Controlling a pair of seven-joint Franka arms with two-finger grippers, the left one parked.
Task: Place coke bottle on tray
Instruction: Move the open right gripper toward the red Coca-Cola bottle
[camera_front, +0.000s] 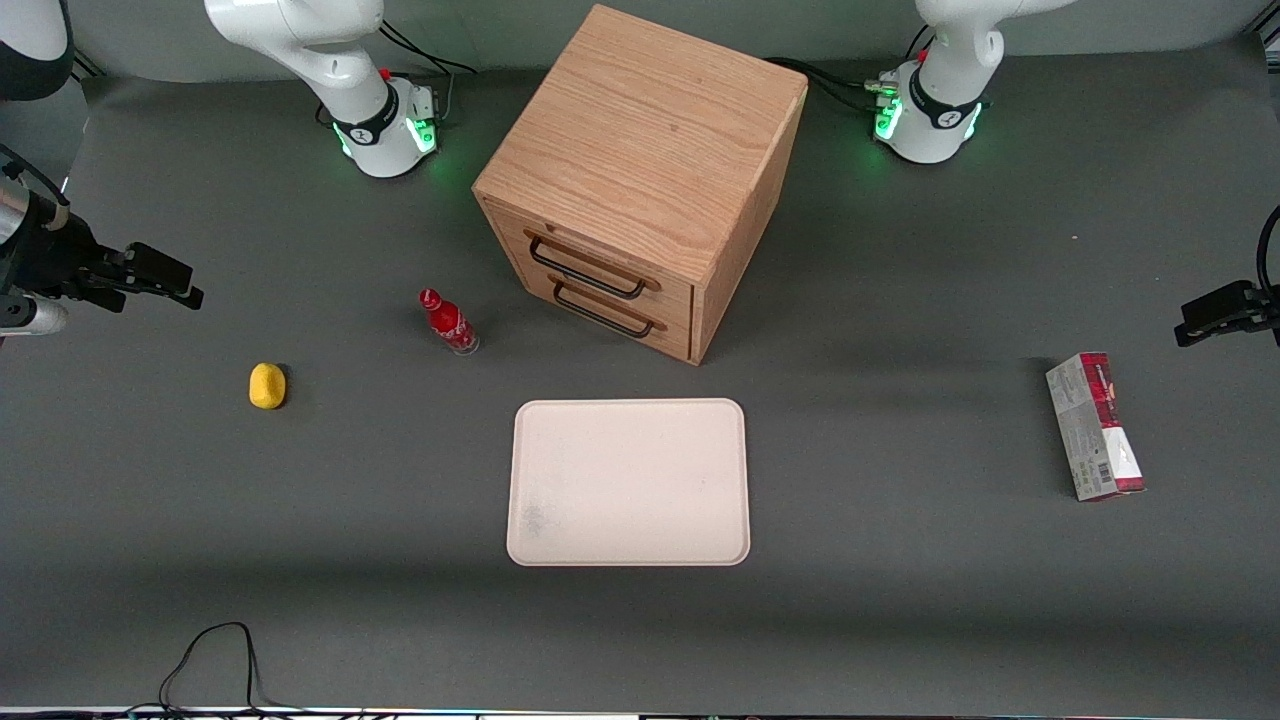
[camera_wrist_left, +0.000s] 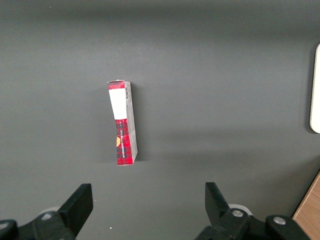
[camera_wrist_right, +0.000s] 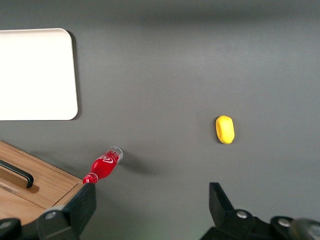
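Note:
The coke bottle (camera_front: 448, 322), small and red with a red cap, stands on the dark table beside the cabinet's drawer front, farther from the front camera than the tray. It also shows in the right wrist view (camera_wrist_right: 105, 164). The cream tray (camera_front: 628, 482) lies flat and bare in the middle of the table, and shows in the right wrist view (camera_wrist_right: 35, 75). My right gripper (camera_front: 185, 285) hangs above the table at the working arm's end, well apart from the bottle. It is open and empty (camera_wrist_right: 151, 195).
A wooden two-drawer cabinet (camera_front: 640, 170) stands farther from the camera than the tray. A yellow lemon-like object (camera_front: 267, 386) lies near the gripper. A red-and-grey carton (camera_front: 1095, 425) lies toward the parked arm's end. A black cable (camera_front: 215, 660) loops at the table's near edge.

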